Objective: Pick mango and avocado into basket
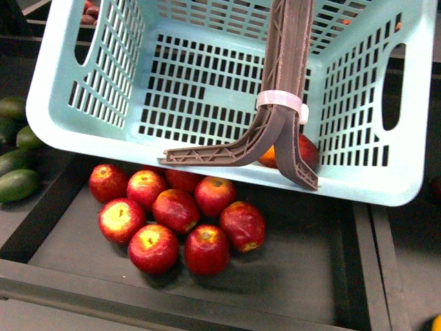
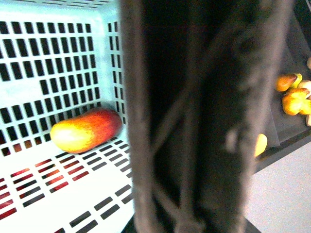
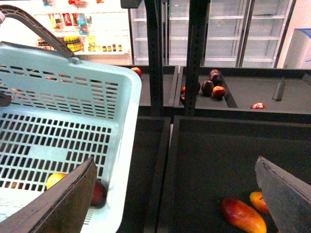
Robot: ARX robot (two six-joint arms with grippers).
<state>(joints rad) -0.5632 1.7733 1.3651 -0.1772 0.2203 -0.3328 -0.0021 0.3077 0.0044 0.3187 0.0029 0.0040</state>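
**A:** Right, we start with the right gripper point(image 3: 175, 161). Its two dark fingers point(image 3: 63, 204) stand wide apart with nothing between them, hanging over a dark tray point(image 3: 214, 160).

**B:** And the left gripper? We cannot tell whether it is open or closed. In its wrist view the brown handles point(image 2: 194, 121) fill the middle, blurred and very close.

**A:** Past them we spot the mango point(image 2: 85, 129). It lies on its side on the slotted floor of the basket point(image 2: 58, 58), tucked into a corner close to the side wall.

**B:** The front view agrees: we see its red-orange skin peeking out behind the handles, which a white tie point(image 1: 279, 101) binds together.

**A:** The basket sits tilted there, its near wall above a heap of red apples point(image 1: 176, 210) in the dark bin point(image 1: 303, 276) below.

**B:** Now the avocado point(image 1: 18, 185). It is dark green and outside the basket, lying at the far left among other green fruit in the neighbouring compartment.

**A:** Back to the right wrist view, where two loose mangoes point(image 3: 243, 216), red shading to yellow, lie touching on the tray near the gripper's far finger, well apart from the basket.
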